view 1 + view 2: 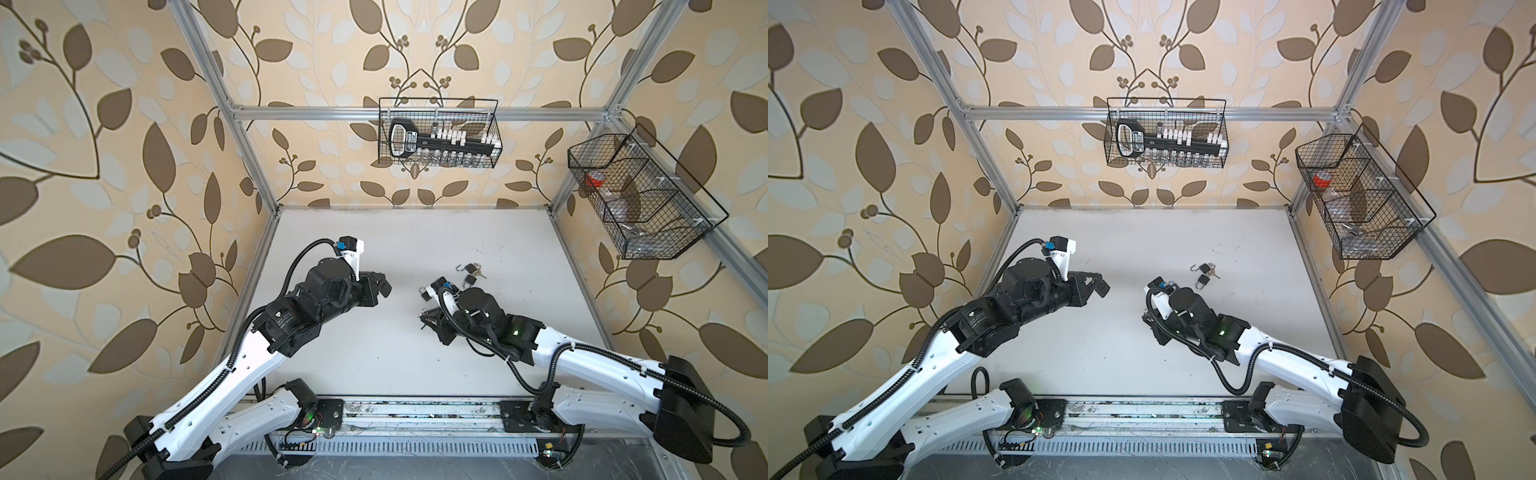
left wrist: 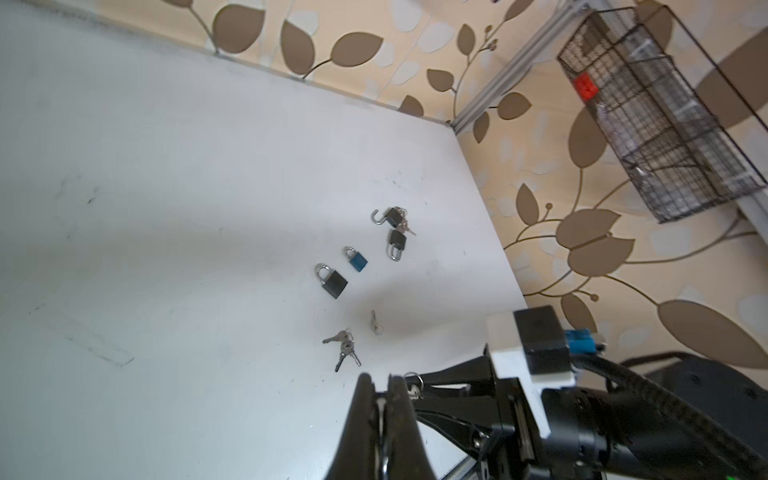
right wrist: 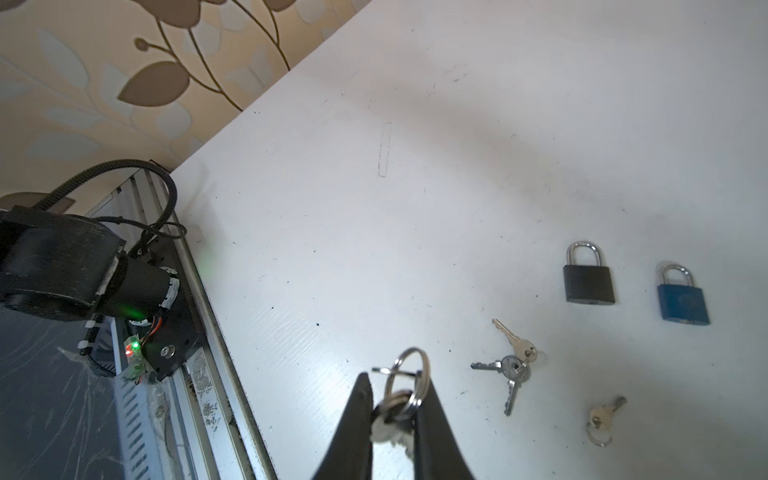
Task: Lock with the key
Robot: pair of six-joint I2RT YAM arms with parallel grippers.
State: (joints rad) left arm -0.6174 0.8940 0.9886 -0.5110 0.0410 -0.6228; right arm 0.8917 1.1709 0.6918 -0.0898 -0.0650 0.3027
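Keys on a ring sit right of desk centre. At left, the left claw is pressed shut above the desk. The right claw is narrow, pinching those keys. Black padlock, then blue padlock, lie on the desk further right.

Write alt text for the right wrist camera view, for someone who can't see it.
The right gripper pinches a ringed key bunch between its fingers over the white table. On the table lie a three-key bunch, a single key, a black padlock and a blue padlock, both shackles closed.
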